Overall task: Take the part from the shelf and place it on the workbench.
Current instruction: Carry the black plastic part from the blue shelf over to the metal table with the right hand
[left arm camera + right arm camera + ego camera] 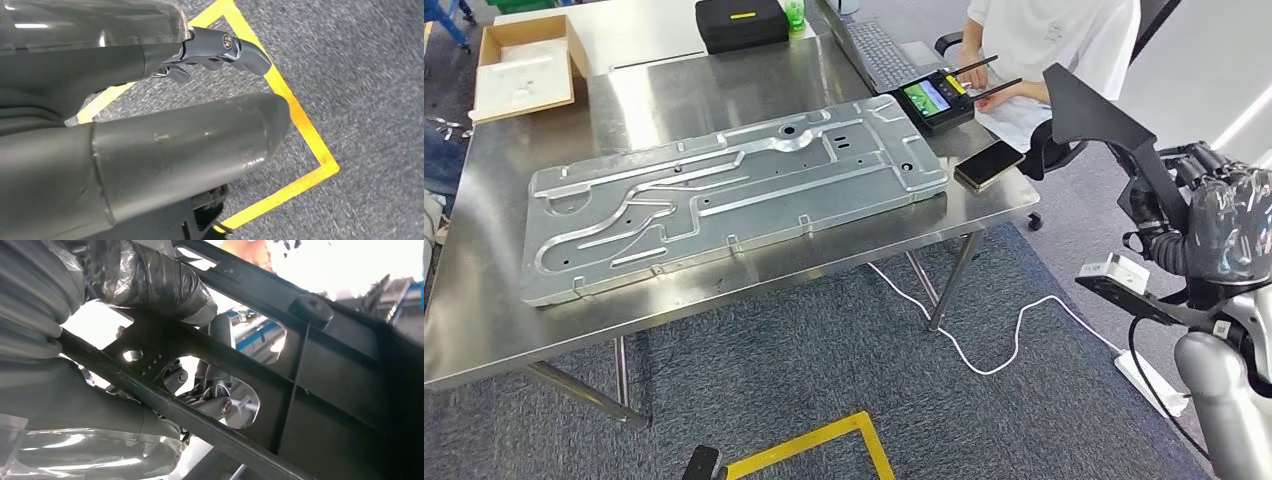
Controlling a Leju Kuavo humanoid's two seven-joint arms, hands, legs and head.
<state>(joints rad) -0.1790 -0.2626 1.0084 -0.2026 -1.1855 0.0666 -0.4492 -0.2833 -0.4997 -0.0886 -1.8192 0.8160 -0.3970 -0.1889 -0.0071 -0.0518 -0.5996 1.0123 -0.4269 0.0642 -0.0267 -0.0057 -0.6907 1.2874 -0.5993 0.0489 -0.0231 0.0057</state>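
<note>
Gripping the black part [280, 355] in my right hand [1224, 225], I have it raised off to my right, well clear of the workbench [484, 320]. In the right wrist view my thumb and fingers [150, 280] wrap one of its slotted bars, so the hold sits on a narrow strip and much of the part juts up and away toward the seated person [1054, 40]. That is my first worry: I judge the overhang could twist in my grasp as I swing it in, or pass too near that person.

My left hand [190, 145] hangs by my side over the carpet and a yellow floor marking [300, 130], fingers slightly curled and holding nothing, so it gives no support.

The bench is crowded. A big stamped metal plate [724, 205] covers the middle, a phone [989, 163] lies at the near corner just beside it, and a controller with antennas [939, 97] sits behind that. Coming in low from my side, I could knock the phone off, or set the part half on the plate so it rocks or slides. The white cable [1014, 345] on the floor could catch a foot if I step closer.
</note>
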